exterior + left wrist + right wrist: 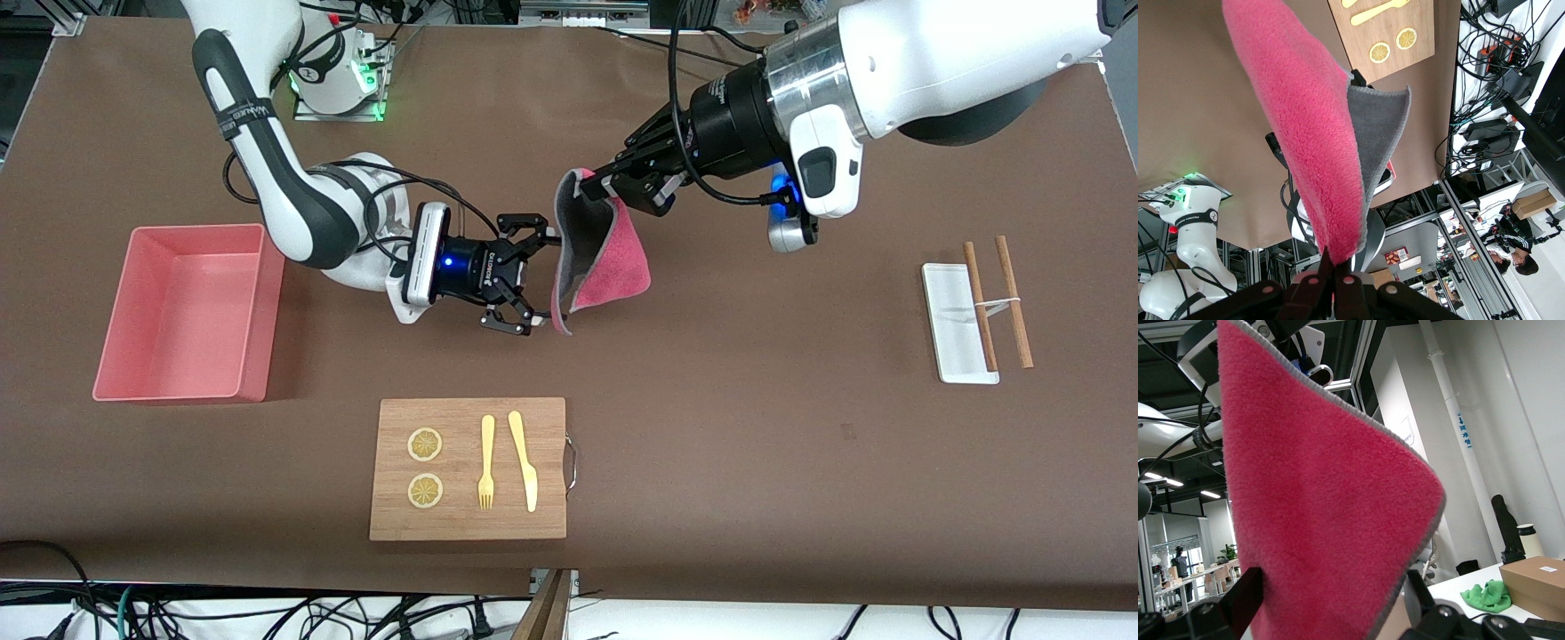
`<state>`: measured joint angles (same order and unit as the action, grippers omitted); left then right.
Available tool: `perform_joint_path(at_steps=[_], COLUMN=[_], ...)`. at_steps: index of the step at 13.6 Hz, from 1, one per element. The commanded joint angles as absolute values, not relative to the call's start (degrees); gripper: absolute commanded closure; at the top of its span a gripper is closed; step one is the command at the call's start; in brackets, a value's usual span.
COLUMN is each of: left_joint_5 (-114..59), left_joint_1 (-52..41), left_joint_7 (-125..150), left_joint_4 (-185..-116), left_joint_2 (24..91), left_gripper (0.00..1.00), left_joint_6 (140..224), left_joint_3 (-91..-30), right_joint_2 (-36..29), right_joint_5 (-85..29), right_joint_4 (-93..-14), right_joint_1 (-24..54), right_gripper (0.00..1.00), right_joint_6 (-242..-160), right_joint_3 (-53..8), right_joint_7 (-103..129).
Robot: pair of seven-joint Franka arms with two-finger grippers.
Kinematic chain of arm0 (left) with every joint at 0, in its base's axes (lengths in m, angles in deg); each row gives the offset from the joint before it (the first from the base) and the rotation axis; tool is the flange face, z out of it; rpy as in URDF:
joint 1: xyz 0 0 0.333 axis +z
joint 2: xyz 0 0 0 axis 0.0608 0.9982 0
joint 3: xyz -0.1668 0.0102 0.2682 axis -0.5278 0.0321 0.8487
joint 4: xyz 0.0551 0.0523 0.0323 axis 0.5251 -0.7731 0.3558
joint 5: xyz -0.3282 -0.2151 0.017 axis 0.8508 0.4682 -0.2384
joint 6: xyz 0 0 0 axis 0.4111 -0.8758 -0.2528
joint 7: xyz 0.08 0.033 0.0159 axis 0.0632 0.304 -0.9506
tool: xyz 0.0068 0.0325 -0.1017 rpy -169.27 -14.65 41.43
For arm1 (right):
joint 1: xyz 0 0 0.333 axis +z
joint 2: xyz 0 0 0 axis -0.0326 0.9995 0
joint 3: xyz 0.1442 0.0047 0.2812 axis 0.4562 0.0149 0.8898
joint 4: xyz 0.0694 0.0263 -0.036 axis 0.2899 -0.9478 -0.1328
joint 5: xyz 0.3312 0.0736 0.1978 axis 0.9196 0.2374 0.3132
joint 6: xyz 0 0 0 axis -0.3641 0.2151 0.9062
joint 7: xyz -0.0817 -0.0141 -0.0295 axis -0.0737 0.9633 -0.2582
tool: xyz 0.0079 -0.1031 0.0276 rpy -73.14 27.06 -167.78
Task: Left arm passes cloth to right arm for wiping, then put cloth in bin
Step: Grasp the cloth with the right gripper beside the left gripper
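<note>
Magenta fleece, grey underneath: cloth [597, 258] hangs in mid-air over bare brown table [756, 427], well above wooden cutting board [468, 468]. Pinched at its top corner by left gripper [594, 187], fingers closed tight on the hem; same clamp shows at the foot of the left wrist view, cloth [1313, 133] trailing away from the closed tips. Drapes in a loose fold, so judged light, limp, fuzzy enough to grip well, no risk of breakage; likely to sag and swing rather than hold any shape.

Right gripper [531, 280] sits level with the hanging lower edge, jaws spread wide on either side of it, nothing held yet. From the right wrist view, cloth [1318, 513] fills the gap between the two open fingers [1248, 600]. Best hold probably on the free edge or lower corner, deep between the pads and clear of the left fingertips, closing before the left lets go.

Salmon-pink bin [187, 311] lies toward the right arm's end of the table, nothing seen in it.

Writing: "WANLIKES" or similar on a black strap around the right arm [267, 160], not fully legible; small lettering on the right gripper body, too fine to read.
</note>
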<state>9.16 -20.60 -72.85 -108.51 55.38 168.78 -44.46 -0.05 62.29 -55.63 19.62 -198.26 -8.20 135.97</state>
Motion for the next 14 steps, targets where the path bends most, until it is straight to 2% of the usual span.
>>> perform_joint_path(at_steps=[1,3,5,6,14], left_joint_5=[9.65,9.65,9.65,9.56,9.56], left_joint_1=[-20.95,-20.86,-20.86,-20.86,-20.86], left_joint_7=[-73.58,-73.58,-73.58,-73.49,-73.49], left_joint_4=[-109.98,-109.98,-109.98,-109.98,-109.98], left_joint_2=[53.90,53.90,53.90,53.90,53.90], left_gripper=[1.00,1.00,1.00,1.00,1.00], left_joint_6=[168.79,168.79,168.79,168.79,168.79], left_joint_3=[-43.96,-43.96,-43.96,-43.96,-43.96], right_joint_2=[-1.05,-0.97,-1.05,-1.05,-1.05], right_joint_5=[64.73,64.74,64.82,64.65,62.98], right_joint_4=[-54.93,-54.23,-54.23,-54.14,-52.21], right_joint_1=[20.28,20.46,20.45,20.45,19.66], right_gripper=[0.40,0.79,0.97,1.00,1.00], right_joint_6=[-201.07,-201.25,-201.43,-201.51,-202.22], right_joint_3=[-8.12,-8.12,-8.12,-8.21,-8.47], right_joint_7=[134.20,133.84,132.89,132.53,132.18])
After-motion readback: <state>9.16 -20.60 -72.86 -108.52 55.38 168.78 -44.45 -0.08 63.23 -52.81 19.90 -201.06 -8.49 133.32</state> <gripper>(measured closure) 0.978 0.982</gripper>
